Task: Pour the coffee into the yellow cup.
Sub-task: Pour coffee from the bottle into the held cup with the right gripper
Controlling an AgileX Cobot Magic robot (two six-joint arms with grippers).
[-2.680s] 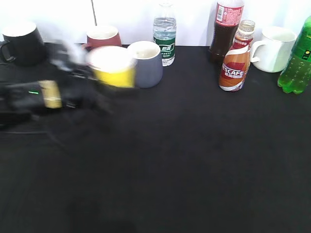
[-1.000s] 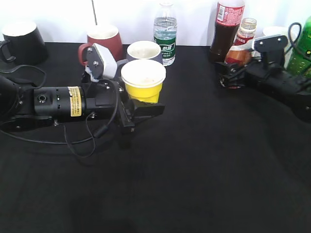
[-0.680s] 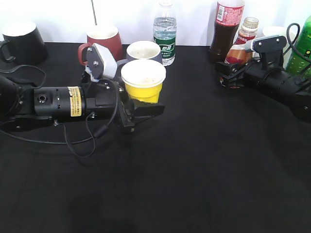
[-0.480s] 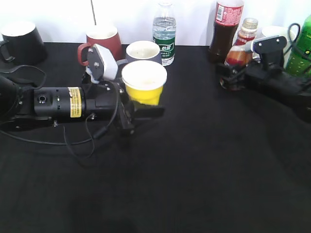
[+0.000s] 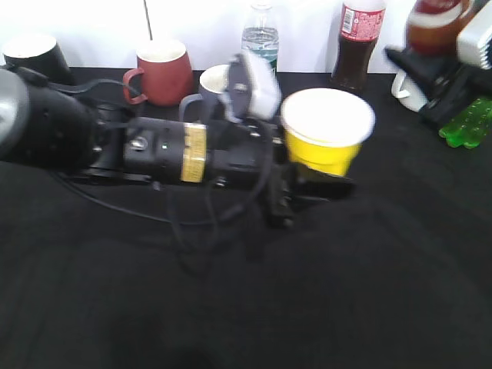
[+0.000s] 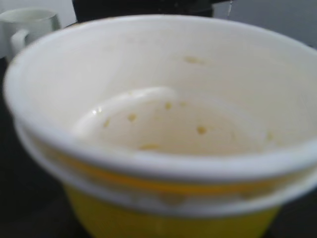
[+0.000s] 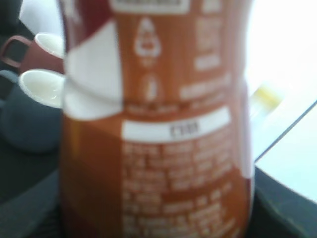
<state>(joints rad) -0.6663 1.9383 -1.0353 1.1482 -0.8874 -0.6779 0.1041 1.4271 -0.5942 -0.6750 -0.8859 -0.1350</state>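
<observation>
My left gripper [image 5: 307, 181] is shut on the yellow cup [image 5: 324, 134] and holds it upright near the middle of the table. In the left wrist view the yellow cup [image 6: 163, 148] fills the frame, its white inside empty but for small specks. My right gripper [image 5: 438, 77] is shut on the coffee bottle [image 5: 434, 27] and holds it raised at the top right, partly out of frame. In the right wrist view the coffee bottle [image 7: 158, 129] fills the frame with its orange-brown label; the dark jaws show at both sides of it, at the bottom.
At the back stand a black mug [image 5: 31, 52], a red-brown mug [image 5: 161, 71], a grey mug [image 5: 211, 84], a water bottle [image 5: 260, 34] and a cola bottle [image 5: 357, 42]. A white mug [image 5: 401, 86] and a green bottle [image 5: 465, 119] sit at the right.
My left arm has carried the yellow cup to the right, toward the middle. My right gripper has lifted the coffee bottle off the table to the top right.
</observation>
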